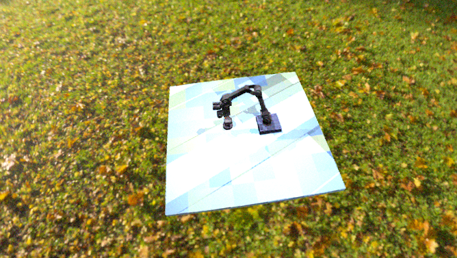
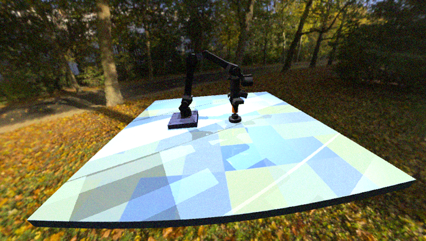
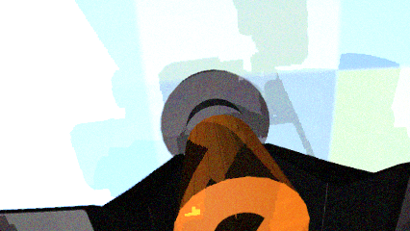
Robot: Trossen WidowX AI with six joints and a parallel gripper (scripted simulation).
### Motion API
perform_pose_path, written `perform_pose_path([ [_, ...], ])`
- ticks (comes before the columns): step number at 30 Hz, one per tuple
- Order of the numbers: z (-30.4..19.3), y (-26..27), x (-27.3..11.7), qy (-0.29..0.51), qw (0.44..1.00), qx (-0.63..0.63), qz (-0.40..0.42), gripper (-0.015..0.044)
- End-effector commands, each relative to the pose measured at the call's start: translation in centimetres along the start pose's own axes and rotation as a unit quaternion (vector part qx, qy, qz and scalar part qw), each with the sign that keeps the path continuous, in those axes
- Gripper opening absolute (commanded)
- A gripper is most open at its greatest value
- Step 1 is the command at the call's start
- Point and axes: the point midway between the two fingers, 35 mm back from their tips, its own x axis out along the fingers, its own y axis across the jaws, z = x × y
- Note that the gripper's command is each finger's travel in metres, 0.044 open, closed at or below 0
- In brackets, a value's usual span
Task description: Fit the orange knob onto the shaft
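Note:
My gripper (image 1: 227,119) (image 2: 235,106) (image 3: 223,157) is shut on the orange knob (image 2: 233,110) (image 3: 281,204) and points down, directly over the round pedestal. In the wrist view the knob's near ring is at the bottom edge and its far end overlaps the pedestal's raised middle. The round pedestal (image 1: 227,127) (image 2: 234,119) (image 3: 214,84) is a dark grey stepped disc on the table. In the exterior view the knob's lower end is at the top of the pedestal's raised middle. The D-shaped shaft is hidden by the knob. I cannot tell how far it is inside the hole.
The arm's dark square base (image 1: 269,128) (image 2: 177,120) stands beside the pedestal, to its right in the top view and to its left in the exterior view. The table (image 1: 233,193) (image 2: 253,194) has a patchwork top with pale and blue patches. Grass and leaves surround it.

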Motion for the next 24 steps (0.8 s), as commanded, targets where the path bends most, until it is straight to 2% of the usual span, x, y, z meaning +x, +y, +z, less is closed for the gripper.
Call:
perform_pose_path([
  [1, -0.06, -0.02, 0.02, 0.0, 1.0, -0.002, -0.002, 0.0],
  [24, -0.06, -0.02, 0.14, 0.0, 1.0, 0.001, -0.002, 0.0],
])
